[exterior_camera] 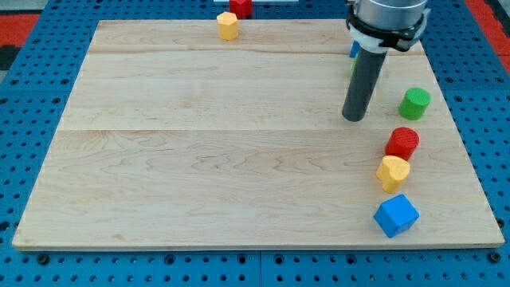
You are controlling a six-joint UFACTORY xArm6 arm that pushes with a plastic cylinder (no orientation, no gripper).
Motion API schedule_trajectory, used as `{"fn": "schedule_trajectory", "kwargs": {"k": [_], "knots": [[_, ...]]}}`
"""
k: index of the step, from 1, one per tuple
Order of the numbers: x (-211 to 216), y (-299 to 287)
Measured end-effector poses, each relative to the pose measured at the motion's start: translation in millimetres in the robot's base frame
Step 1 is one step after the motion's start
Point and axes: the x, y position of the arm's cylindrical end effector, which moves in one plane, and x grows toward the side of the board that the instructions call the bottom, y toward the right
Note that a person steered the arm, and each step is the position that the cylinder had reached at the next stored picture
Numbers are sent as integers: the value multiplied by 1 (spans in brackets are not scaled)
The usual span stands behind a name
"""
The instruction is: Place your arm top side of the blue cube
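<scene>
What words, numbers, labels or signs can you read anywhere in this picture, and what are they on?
None: no text shows on the board, the rod, whose tip stands at the view's left of the green block, or the blue cube.

On my screen I see a wooden board (199, 159) lying on a blue perforated surface (32, 48). At the view's top edge stand 2 blocks close together: a yellow block (228, 25) and a red block (241, 6), partly cut off. At the view's right, a green cylinder (414, 104) stands above a red cylinder (402, 143), which touches a second yellow block (393, 172) under it.
</scene>
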Motion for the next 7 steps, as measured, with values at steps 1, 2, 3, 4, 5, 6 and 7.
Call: {"fn": "schedule_trajectory", "kwargs": {"k": [1,2,3,4,5,6,7], "knots": [[0,-11],[0,-21],[0,-21],[0,-25],[32,-23],[87,-54],[153,-85]]}}
